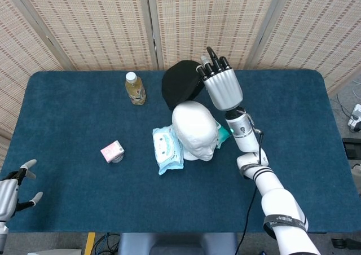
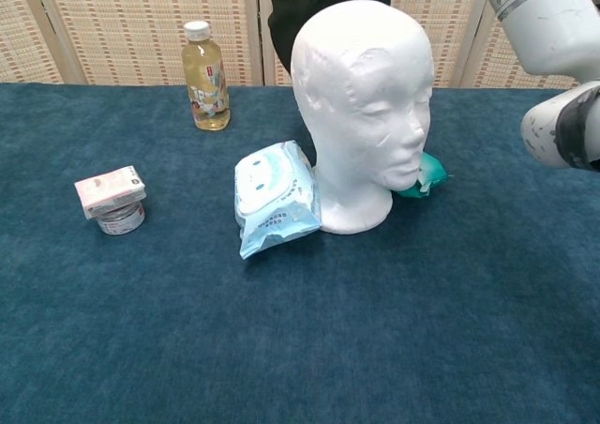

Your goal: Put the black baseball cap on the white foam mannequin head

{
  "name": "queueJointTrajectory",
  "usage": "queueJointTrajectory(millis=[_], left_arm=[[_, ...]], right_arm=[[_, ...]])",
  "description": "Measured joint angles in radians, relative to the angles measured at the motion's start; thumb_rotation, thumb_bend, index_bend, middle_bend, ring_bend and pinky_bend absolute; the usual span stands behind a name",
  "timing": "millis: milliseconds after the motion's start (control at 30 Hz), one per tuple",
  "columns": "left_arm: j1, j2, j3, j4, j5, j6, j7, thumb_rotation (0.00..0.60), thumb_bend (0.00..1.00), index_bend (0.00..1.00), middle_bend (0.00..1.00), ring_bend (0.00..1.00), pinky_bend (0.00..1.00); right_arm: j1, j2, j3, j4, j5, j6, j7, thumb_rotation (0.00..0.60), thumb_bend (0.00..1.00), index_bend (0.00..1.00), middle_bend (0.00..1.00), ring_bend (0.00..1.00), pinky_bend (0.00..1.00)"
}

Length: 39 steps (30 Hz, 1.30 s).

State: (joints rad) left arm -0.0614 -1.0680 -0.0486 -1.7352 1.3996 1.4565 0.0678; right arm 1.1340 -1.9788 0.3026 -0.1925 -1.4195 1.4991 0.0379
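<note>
I have the cap (image 1: 181, 83) pinched in my right hand (image 1: 221, 86), hanging just behind the foam head (image 1: 194, 130) at its 12 o'clock — carrying step. Next I'd judge: forward and down over the crown. Left hand (image 1: 14, 190) idles, fingers apart, holding nothing.

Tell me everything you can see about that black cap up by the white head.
The black baseball cap looks like plain dark fabric, its rounded crown facing the head camera. The right robot hand holds it by one edge, in the air behind and above the white foam mannequin head. In the chest view it hangs just behind the head's top; whether they touch I cannot tell. Its brim is not clearly visible.
</note>
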Motion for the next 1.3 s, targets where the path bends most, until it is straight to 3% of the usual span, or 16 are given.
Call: queueJointTrajectory(millis=[667, 933, 1300], left_arm=[[0.002, -0.01, 0.01, 0.003, 0.005, -0.004, 0.019, 0.6, 0.19, 0.17, 0.42, 0.33, 0.48], [0.0, -0.017, 0.014, 0.004, 0.003, -0.014, 0.032, 0.6, 0.19, 0.17, 0.42, 0.33, 0.48], [-0.009, -0.04, 0.023, 0.018, -0.01, -0.043, 0.058, 0.6, 0.19, 0.17, 0.42, 0.33, 0.48]], right_arm=[[-0.081, -0.019, -0.079, -0.108, -0.073, 0.286, 0.086, 0.6, 0.47, 0.78, 0.38, 0.19, 0.45], [-0.152, 0.051, -0.11, -0.224, -0.118, 0.414, 0.066, 0.6, 0.47, 0.78, 0.38, 0.19, 0.45], [-0.279, 0.171, -0.138, -0.384, -0.159, 0.485, 0.037, 0.6, 0.47, 0.78, 0.38, 0.19, 0.45]])
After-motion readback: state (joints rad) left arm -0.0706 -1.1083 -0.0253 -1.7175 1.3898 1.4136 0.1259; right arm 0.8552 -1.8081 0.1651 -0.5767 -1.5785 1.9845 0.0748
